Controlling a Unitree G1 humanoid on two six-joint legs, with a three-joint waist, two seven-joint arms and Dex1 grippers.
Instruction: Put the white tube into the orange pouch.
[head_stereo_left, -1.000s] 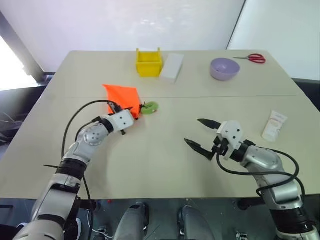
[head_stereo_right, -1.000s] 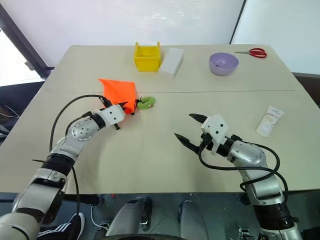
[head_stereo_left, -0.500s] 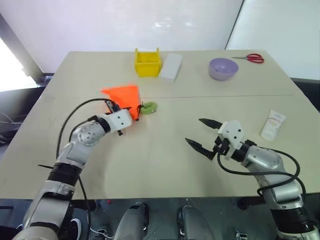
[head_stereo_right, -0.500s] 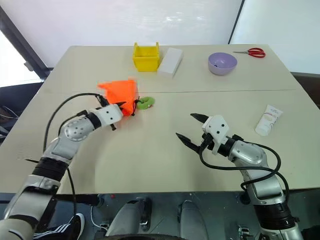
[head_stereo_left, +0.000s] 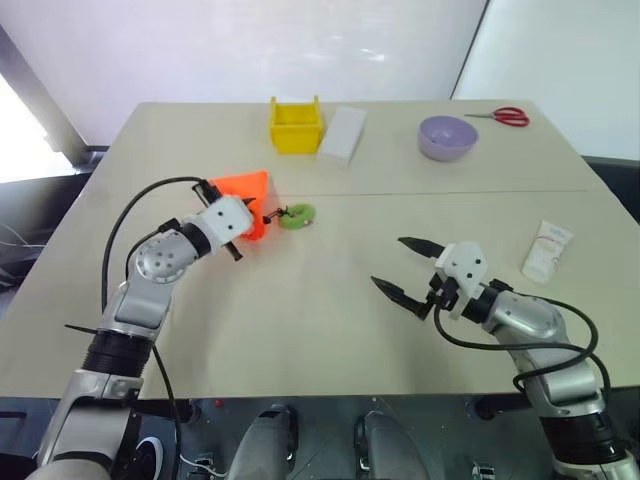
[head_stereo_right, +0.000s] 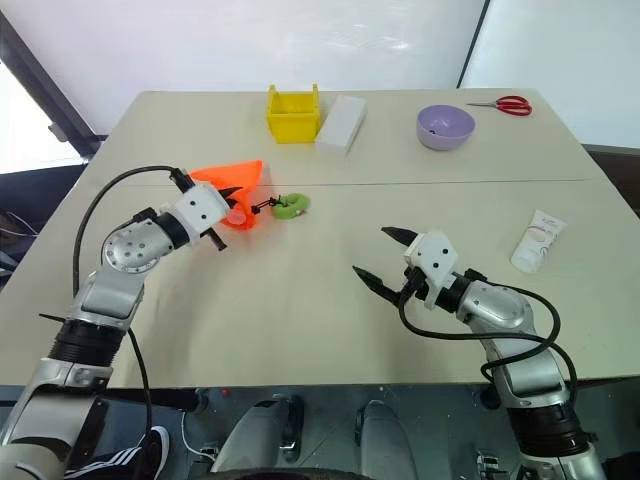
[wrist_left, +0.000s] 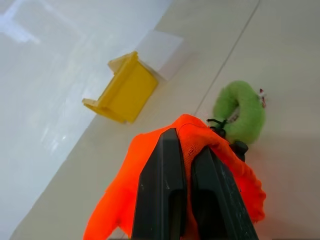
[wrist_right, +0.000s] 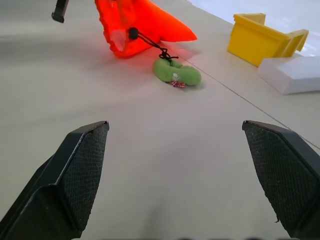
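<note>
The left gripper (wrist_left: 186, 165), pointing level, pinches the orange pouch (head_stereo_left: 247, 190). The right gripper (head_stereo_left: 402, 268) hovers level, fingers spread wide, holding nothing.

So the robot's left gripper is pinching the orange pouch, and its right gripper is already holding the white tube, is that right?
Not quite. The left gripper does pinch the orange pouch, but the right gripper is open and empty. The left eye view shows the white tube lying on the table, apart from it.

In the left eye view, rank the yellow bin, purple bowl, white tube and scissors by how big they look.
1-2. Yellow bin and purple bowl: alike.
3. White tube, though it lies nearer the camera.
4. Scissors.
</note>
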